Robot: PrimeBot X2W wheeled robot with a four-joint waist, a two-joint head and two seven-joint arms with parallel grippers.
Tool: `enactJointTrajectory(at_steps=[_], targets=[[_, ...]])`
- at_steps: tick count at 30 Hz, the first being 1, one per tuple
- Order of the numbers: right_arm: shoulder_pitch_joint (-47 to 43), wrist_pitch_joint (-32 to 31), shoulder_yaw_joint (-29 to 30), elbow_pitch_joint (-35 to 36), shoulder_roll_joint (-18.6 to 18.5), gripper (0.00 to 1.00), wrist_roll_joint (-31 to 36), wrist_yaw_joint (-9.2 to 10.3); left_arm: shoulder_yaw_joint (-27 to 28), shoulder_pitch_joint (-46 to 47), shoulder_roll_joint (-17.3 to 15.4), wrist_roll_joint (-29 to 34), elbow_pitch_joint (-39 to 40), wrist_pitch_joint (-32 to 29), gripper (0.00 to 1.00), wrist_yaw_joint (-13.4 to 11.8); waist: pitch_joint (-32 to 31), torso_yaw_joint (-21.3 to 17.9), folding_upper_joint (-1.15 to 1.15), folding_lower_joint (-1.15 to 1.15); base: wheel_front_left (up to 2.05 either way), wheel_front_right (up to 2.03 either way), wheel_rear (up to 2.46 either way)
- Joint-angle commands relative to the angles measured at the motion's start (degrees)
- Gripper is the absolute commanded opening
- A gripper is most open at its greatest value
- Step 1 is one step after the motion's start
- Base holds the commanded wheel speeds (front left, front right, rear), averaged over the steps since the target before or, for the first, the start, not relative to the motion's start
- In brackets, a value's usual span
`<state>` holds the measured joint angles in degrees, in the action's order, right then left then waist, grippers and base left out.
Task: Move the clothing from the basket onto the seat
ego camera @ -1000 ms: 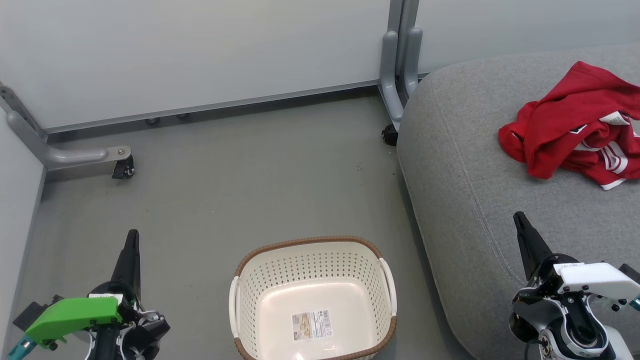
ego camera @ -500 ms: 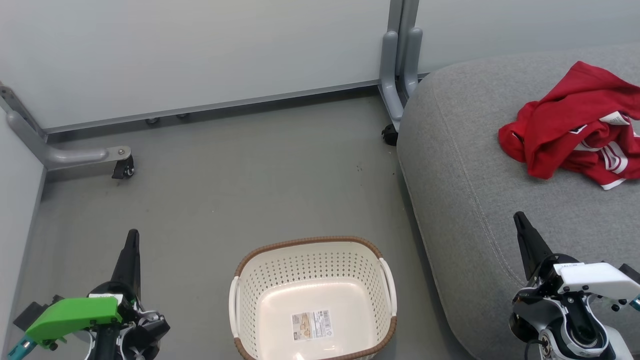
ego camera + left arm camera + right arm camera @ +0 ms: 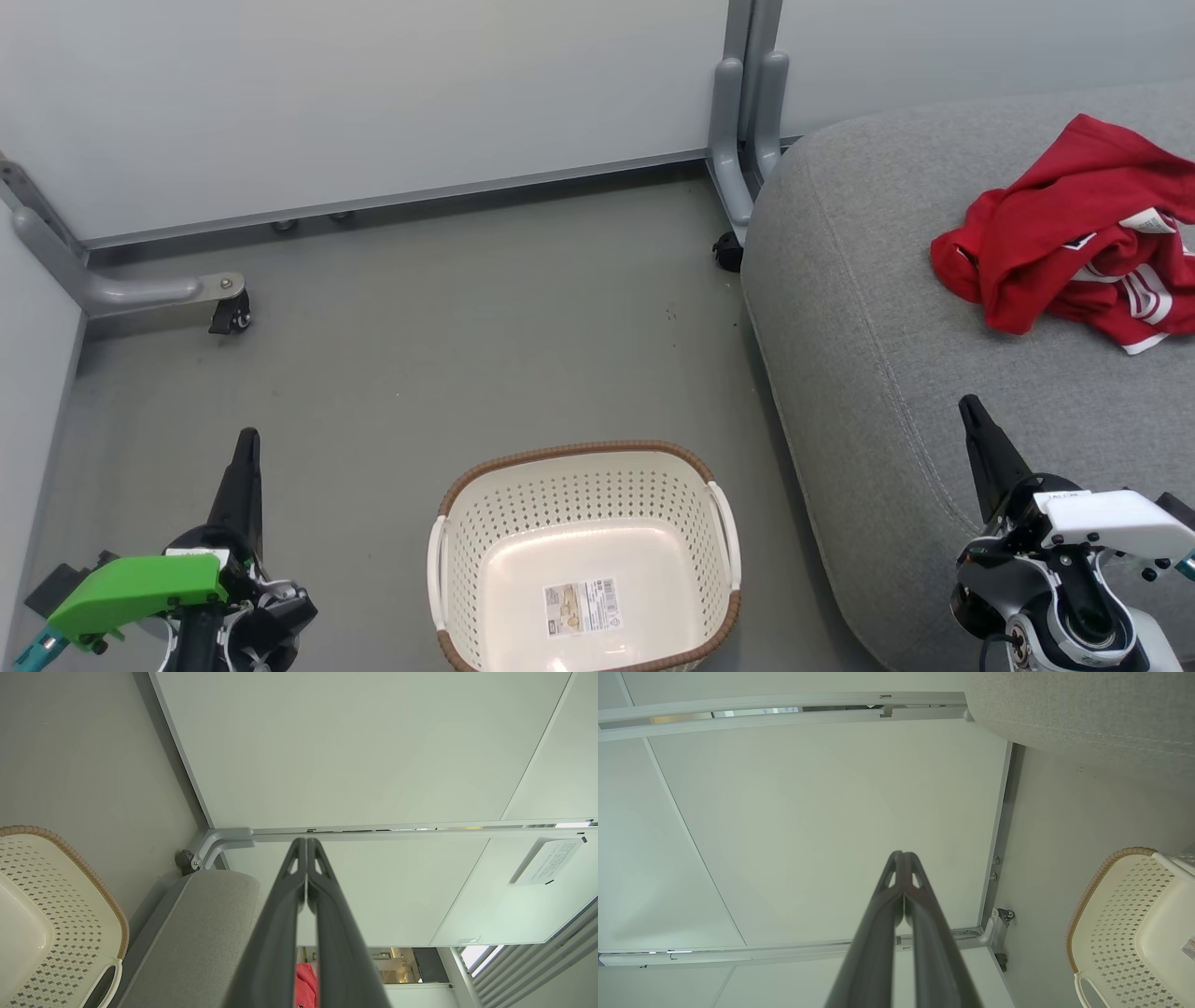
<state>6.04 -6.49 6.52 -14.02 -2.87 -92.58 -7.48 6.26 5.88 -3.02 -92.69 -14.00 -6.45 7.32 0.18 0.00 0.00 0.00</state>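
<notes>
Head view, listed left to right.

01 – partition foot (image 3: 140, 291): grey metal with a black wheel at its end, on the grey floor (image 3: 420, 355) at the far left, below the pale wall panels (image 3: 373, 93).

02 – left gripper (image 3: 247, 439): lower left, over the floor. Its two long dark fingers (image 3: 241, 495) are pressed together to one point, with nothing between them. A green cover (image 3: 140, 586) sits on the wrist behind. In the left wrist view the fingers meet at their tips.

03 – basket (image 3: 569, 452): cream perforated plastic with a brown woven-look rim and white side handles. It stands upright on the floor at bottom centre, between the two grippers and just beside the seat's front corner. A barcode sticker (image 3: 582, 607) shows on its glossy bottom.

04 – partition post (image 3: 747, 112): grey and upright, at the back. A black castor (image 3: 726, 252) stands at its base, next to the seat's rear corner; whether they touch cannot be told.

05 – seat (image 3: 887, 308): a large grey woven cushion with a rounded corner and a stitched seam along its edge, taking up the right side.

06 – right gripper (image 3: 971, 406): lower right, seen against the seat's front slope. Its fingers are closed tip to tip and hold nothing. A white housing (image 3: 1111, 518) sits behind.

07 – clothing (image 3: 1055, 233): red garments with white stripe trim, crumpled in a heap on top of the seat at the far right and cut off by the picture's edge. The heap is well apart from the basket and from both grippers.
</notes>
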Motion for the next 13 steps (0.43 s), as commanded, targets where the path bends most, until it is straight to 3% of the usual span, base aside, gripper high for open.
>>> enactJointTrajectory(at_steps=[1,13], targets=[[0.3,-0.2,0.1,-0.1,0.0,0.00,0.3,-0.02,0.2,0.7,-0.1,0.2,-0.1,0.0,0.00,0.3,0.0,0.0,0.00,0.00,0.00,0.00,0.00],[0.3,-0.3,0.1,-0.1,0.0,0.00,0.3,-0.02,0.3,0.7,-0.1,0.3,-0.1,-0.1,0.00,0.3,0.0,0.0,0.00,0.00,0.00,0.00,0.00]])
